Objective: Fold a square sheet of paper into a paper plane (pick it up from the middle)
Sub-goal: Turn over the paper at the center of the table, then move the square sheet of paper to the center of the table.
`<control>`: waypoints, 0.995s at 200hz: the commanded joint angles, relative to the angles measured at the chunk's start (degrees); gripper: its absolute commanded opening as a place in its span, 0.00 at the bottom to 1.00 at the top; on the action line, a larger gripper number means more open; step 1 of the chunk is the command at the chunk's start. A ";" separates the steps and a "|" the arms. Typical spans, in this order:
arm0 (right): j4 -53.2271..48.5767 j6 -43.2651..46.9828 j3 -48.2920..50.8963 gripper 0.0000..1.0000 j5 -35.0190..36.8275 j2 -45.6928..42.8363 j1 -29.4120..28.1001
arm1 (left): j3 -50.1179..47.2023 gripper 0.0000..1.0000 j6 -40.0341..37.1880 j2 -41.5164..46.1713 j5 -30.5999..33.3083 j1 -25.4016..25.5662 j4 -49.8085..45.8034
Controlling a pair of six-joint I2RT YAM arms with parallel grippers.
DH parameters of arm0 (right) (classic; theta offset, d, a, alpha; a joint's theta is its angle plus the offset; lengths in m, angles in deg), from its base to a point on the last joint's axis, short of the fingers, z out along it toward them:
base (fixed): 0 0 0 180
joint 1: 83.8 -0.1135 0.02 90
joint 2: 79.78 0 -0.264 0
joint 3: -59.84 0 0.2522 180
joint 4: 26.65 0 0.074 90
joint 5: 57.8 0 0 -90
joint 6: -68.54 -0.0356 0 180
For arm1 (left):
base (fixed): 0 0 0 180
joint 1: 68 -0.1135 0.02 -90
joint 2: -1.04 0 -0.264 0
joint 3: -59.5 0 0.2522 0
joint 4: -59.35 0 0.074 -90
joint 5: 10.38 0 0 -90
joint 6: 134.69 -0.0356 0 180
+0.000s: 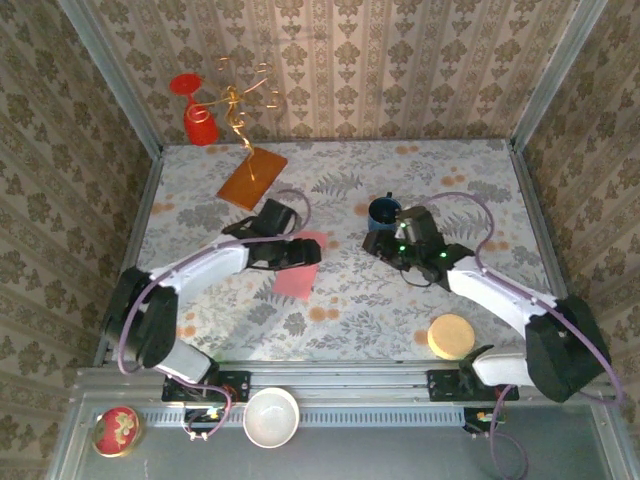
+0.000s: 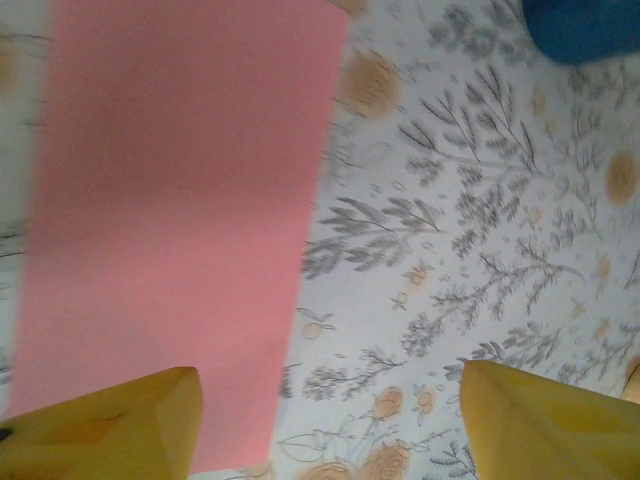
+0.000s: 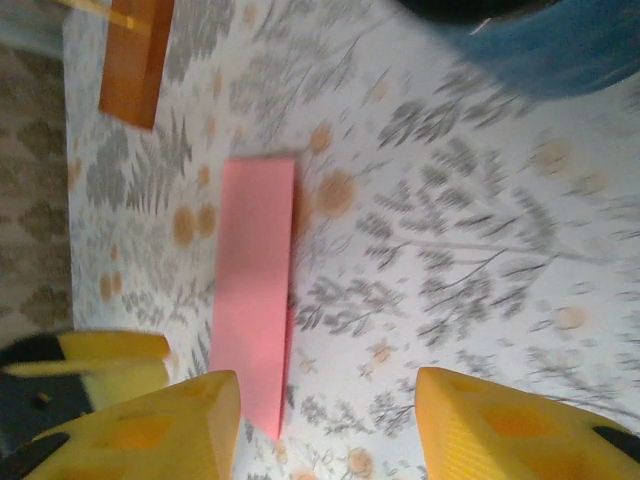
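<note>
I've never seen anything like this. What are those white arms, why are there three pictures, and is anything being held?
Two white robot arms are bolted side by side, each ending in a two-finger gripper. The wide picture looks down from above and shows the left gripper and right gripper reaching toward the middle. The other two come from cameras on the wrists; the yellow blocks are each gripper's own fingers. On the flowered table lie a pink-red sheet of paper, an orange-brown rectangular board, a blue cup and a tan round disc. Both grippers are open; nothing is held.
</note>
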 commanded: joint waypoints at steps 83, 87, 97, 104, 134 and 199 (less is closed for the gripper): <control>-5.45 3.51 -22.96 0.41 0.10 28.02 -16.74 | -16.24 1.00 4.10 17.86 0.24 -16.75 -0.21; -6.06 3.83 -23.72 0.41 0.19 28.83 -16.85 | -16.25 1.00 4.07 17.91 0.28 -16.94 -0.41; -7.21 4.30 -25.13 0.40 0.12 30.35 -17.04 | -16.25 1.00 3.94 17.87 0.28 -17.01 -0.75; -7.79 4.71 -25.90 0.40 -0.06 31.34 -17.14 | -16.25 1.00 3.95 17.68 0.28 -17.10 -0.85; -9.68 5.73 -28.68 0.40 -1.18 34.73 -17.41 | -15.92 1.00 3.83 16.48 -0.65 -17.10 -0.62; -14.47 9.64 -31.75 0.39 -2.34 40.57 -17.35 | -14.50 1.00 3.49 12.67 -4.58 -16.85 0.31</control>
